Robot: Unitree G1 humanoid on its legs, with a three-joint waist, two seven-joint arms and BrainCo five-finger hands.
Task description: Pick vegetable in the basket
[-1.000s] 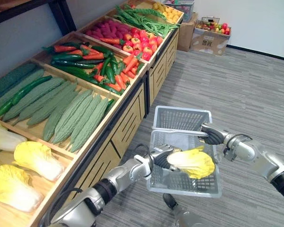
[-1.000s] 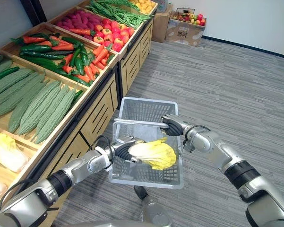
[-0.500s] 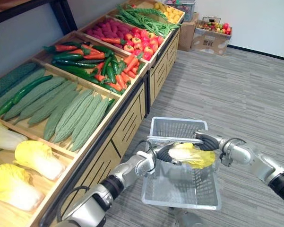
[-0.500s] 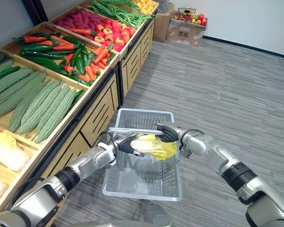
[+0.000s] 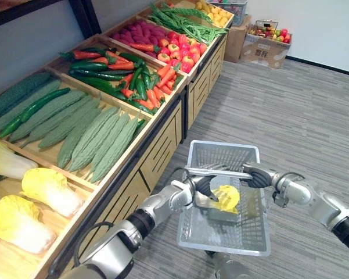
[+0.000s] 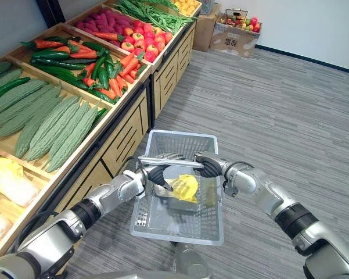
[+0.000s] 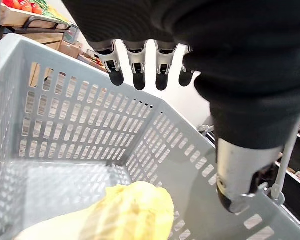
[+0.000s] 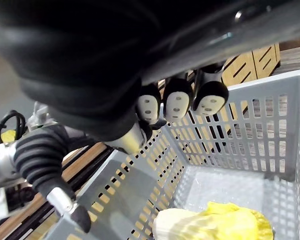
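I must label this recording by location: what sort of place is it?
Probably a grocery shop's produce aisle, perhaps a mock one: wooden bins of bitter gourds, peppers and carrots, and a grey shopping basket carried by the right hand.

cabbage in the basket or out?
In. The yellow cabbage lies inside the grey basket mesh walls; the left hand has straight fingers above it, not gripping.

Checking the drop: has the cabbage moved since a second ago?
Yes. The cabbage went from above the basket rim down inside it.
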